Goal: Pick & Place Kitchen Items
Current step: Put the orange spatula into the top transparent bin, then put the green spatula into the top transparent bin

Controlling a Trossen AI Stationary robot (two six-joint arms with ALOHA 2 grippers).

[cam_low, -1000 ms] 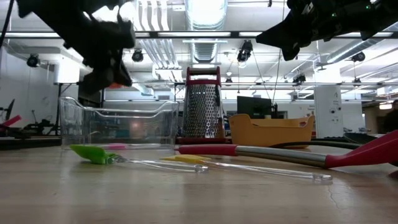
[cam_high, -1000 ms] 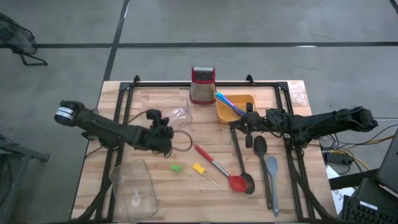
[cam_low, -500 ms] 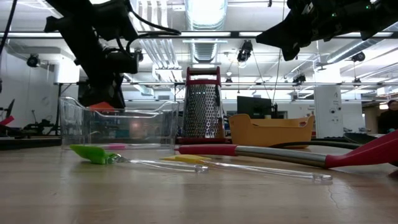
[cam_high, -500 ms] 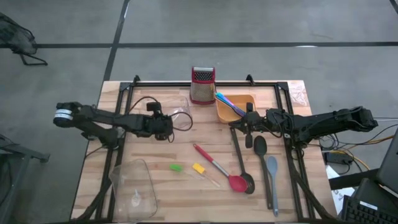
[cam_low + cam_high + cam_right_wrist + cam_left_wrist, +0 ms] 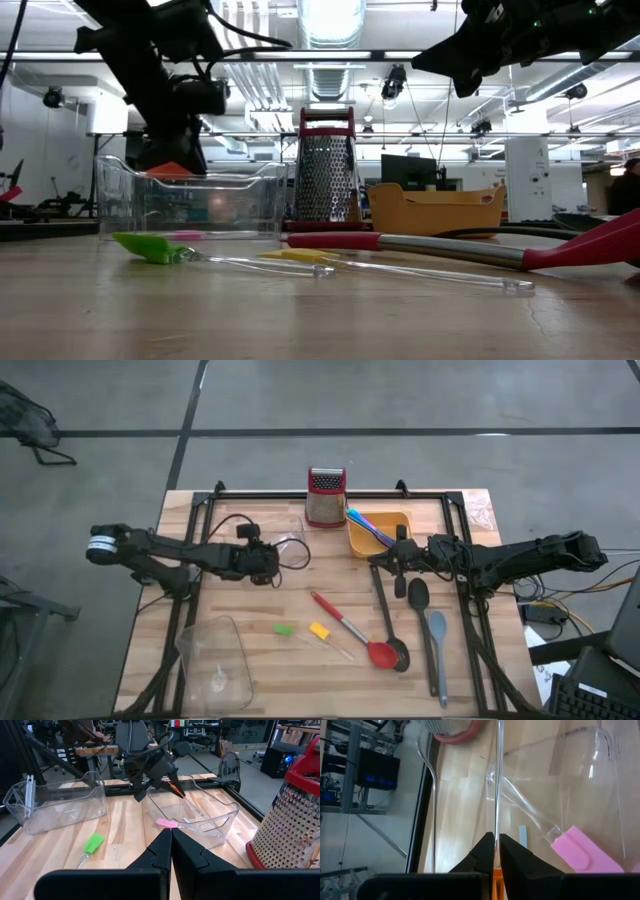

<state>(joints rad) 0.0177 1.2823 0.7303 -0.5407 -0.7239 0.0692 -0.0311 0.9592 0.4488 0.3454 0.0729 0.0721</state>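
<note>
Orange-tipped stick is pinched in the left gripper, jaws clamped on its orange head, clear handle poking down toward the clear tub by the box grater. Left wrist view shows the handle running straight out from between the closed fingers, so the long axis is in line with the gripper. Orange head sits about at rim height, just over the tub's near wall in the low view. A pink-tipped stick already lies inside the tub.

Key relation: tub interior is directly below and slightly ahead of the jaws, so I'd judge the drop needs only a small advance toward the grater, then release.

Right gripper hovers beside the orange tray, on the grater's far side from the tub, fingers closed on nothing, idle. Green stick, yellow stick, red spatula and the spoons are not yet sorted, well out from the tub.
</note>
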